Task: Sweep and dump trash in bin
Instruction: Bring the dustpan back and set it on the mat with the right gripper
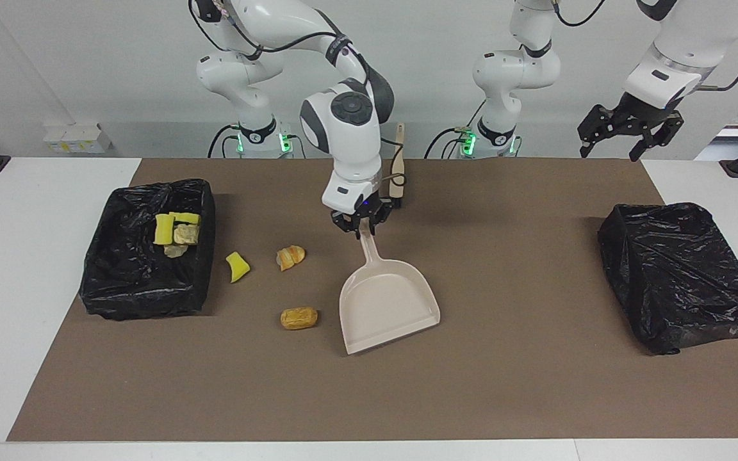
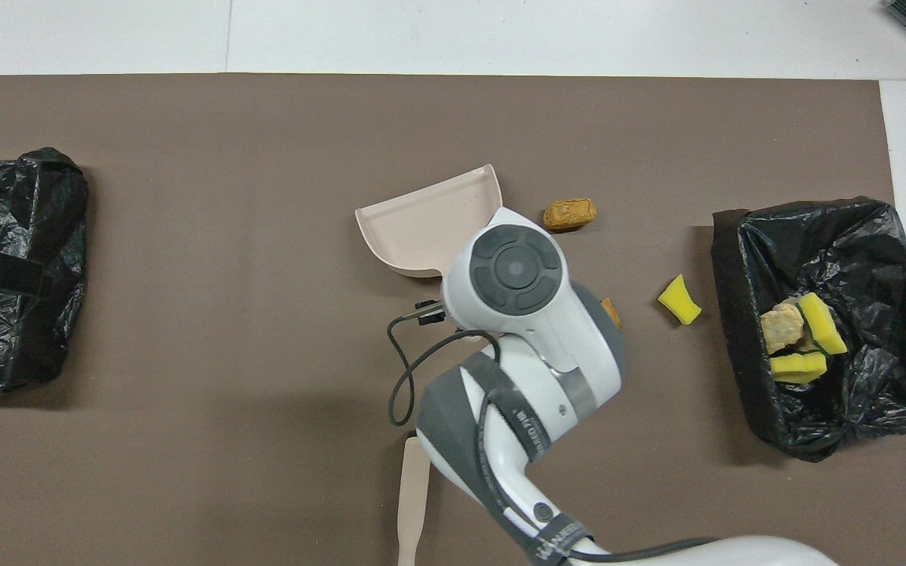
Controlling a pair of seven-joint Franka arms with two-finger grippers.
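Observation:
My right gripper (image 1: 362, 225) is shut on the handle of the beige dustpan (image 1: 388, 304), whose pan rests on the brown mat with its mouth turned away from the robots. In the overhead view the right arm hides the handle; the pan (image 2: 429, 224) shows. Three scraps of trash lie on the mat between the dustpan and the bin: a yellow sponge chunk (image 1: 237, 266) (image 2: 679, 299), a pastry piece (image 1: 291, 257) and another pastry piece (image 1: 298, 317) (image 2: 569, 213). Several scraps (image 1: 177, 234) (image 2: 803, 338) lie in the black-lined bin (image 1: 125, 282) (image 2: 854, 236). My left gripper (image 1: 609, 148) is open and waits raised over the left arm's end.
The beige brush (image 1: 398, 165) (image 2: 414, 495) lies on the mat close to the robots, nearer to them than the dustpan. A second black-bagged bin (image 1: 683, 275) (image 2: 12, 267) sits at the left arm's end. The brown mat (image 1: 503, 384) covers most of the white table.

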